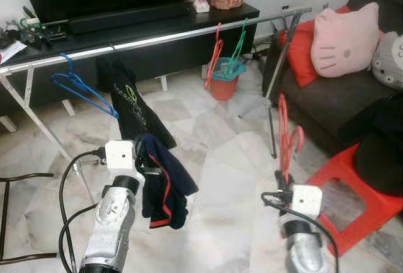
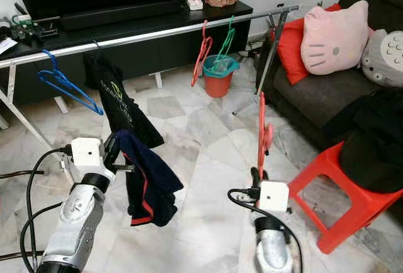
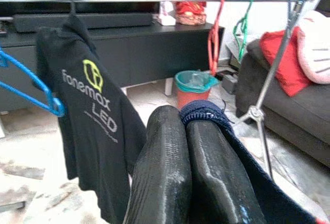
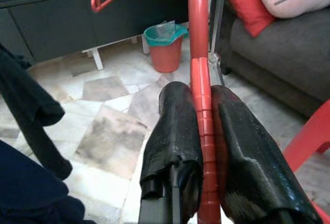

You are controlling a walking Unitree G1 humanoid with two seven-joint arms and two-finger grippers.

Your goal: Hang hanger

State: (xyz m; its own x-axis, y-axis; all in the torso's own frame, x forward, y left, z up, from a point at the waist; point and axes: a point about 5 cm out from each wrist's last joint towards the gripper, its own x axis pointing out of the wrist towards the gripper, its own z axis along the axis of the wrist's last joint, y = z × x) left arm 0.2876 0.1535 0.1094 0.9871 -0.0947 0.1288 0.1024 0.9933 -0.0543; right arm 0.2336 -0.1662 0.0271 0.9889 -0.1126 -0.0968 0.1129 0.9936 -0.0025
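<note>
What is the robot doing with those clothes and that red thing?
The robot is doing laundry in a living room. Its right pincer is shut on a red hanger, held upright. Its left pincer is shut on a dark navy garment with red trim, which dangles above the floor. In front of it a metal clothes rail already carries a black T-shirt, an empty blue hanger, and red and green hangers. The held garment is not on the hanger yet.

Head stereo pair looks down-forward at rail; wrist cameras sit close behind fingers, facing same rail and bin.
</note>
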